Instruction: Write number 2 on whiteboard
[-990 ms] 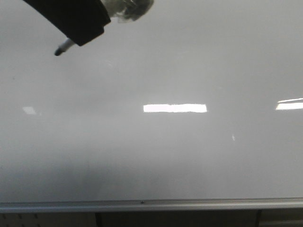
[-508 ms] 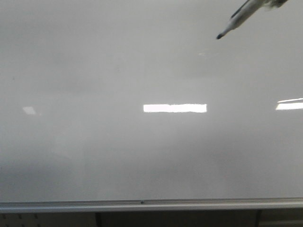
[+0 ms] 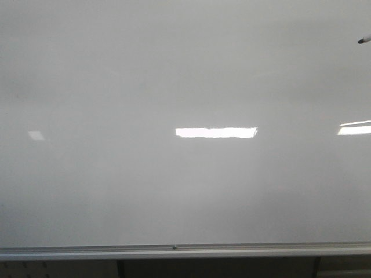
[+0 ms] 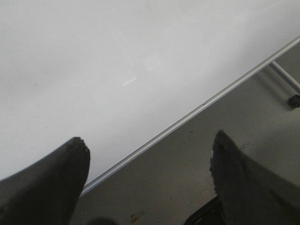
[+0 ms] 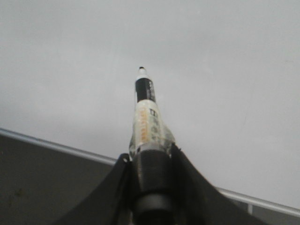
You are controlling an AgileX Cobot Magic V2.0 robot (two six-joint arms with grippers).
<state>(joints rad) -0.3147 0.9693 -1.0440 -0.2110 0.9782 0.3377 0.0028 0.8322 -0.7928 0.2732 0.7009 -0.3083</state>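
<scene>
The whiteboard fills nearly the whole front view, glossy white-grey, with a silver bottom rail. No number 2 shows on it in any view. My right gripper is shut on a marker whose dark tip points at the board, apart from it. Only the marker's tip shows in the front view, at the far right edge. My left gripper is open and empty, off the board's lower edge, over the grey floor.
Bright glare patches lie on the board. Below the rail are dark frame parts. A stand leg with a caster shows on the floor in the left wrist view.
The marker has swept from the upper left of the board across to the far right edge. The right gripper has left the front view. No mark was left.
</scene>
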